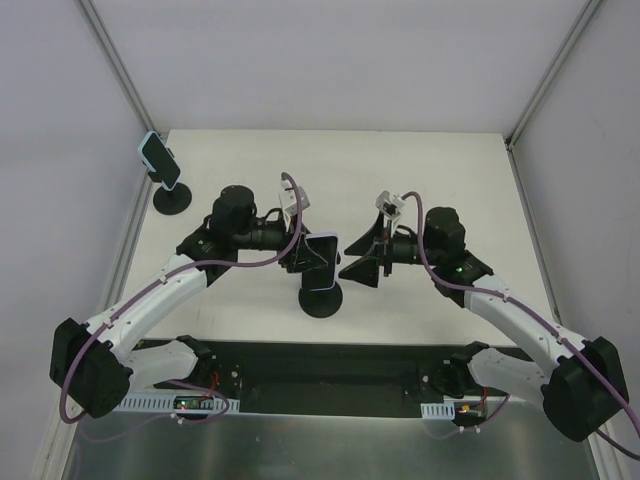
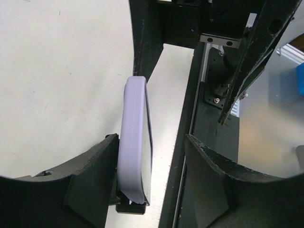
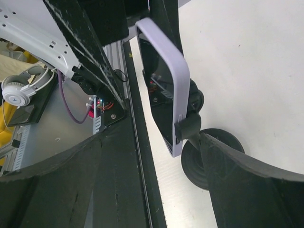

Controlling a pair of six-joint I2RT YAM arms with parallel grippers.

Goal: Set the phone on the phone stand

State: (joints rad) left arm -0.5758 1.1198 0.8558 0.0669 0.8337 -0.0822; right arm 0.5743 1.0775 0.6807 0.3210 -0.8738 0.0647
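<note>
The phone (image 1: 319,262), in a lavender case, stands upright in the clip of a black phone stand (image 1: 322,300) with a round base at the table's centre. My left gripper (image 1: 303,250) is open around the phone. In the left wrist view the phone (image 2: 135,142) sits between the jaws, close against the left finger (image 2: 90,185) and well clear of the right one (image 2: 213,180); its lower edge rests in the stand's clip (image 2: 130,207). My right gripper (image 1: 362,262) is open and empty just right of the phone. The right wrist view shows the phone (image 3: 164,85), clip (image 3: 190,126) and base (image 3: 209,159).
A second phone (image 1: 160,160) with a teal case stands on another black stand (image 1: 172,198) at the table's far left corner. White walls close in the table on the left, back and right. The black mounting rail (image 1: 330,365) runs along the near edge.
</note>
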